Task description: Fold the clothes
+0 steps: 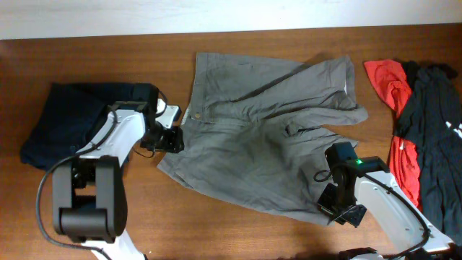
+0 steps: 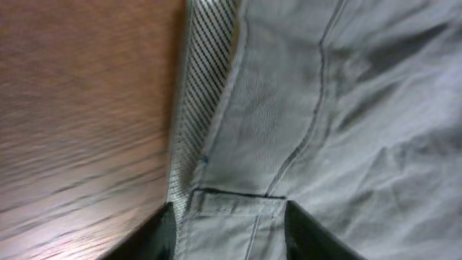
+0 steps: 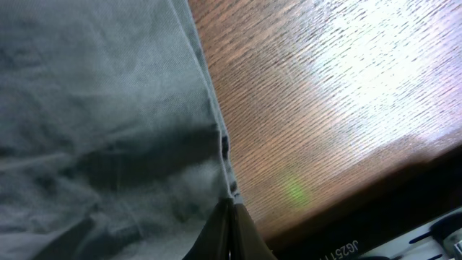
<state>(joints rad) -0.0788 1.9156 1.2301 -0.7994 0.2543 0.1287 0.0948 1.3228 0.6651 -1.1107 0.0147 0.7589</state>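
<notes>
- The left hand (image 2: pixel 231 235) sits at the waistband edge of the grey-khaki shorts (image 1: pixel 267 137), a wide, wrinkled garment of matte cotton. Its two dark fingers (image 2: pixel 155 238) stand well apart, and a stitched strip of the waistband lies flat between them, not pinched.
- Beside that strip, a band of fine diagonal-striped lining (image 2: pixel 206 87) shows along the turned cloth edge. A dark seam line runs down the smooth twill next to it.
- The right hand (image 3: pixel 232 215) has its tapered fingers drawn together to a point. They are closed on the thin hem edge of the shorts at the near right corner.
- The shorts lie spread across the middle of the brown wood-grain desk (image 1: pixel 86 58). The waistband is towards the left arm and both legs fan out to the right, creased with soft ridges.
- A dark navy garment (image 1: pixel 68 123) lies bunched at the left, partly under the left arm.
- A red garment (image 1: pixel 390 87) and a black garment (image 1: pixel 433 123) lie heaped together at the right edge, apart from the shorts.
</notes>
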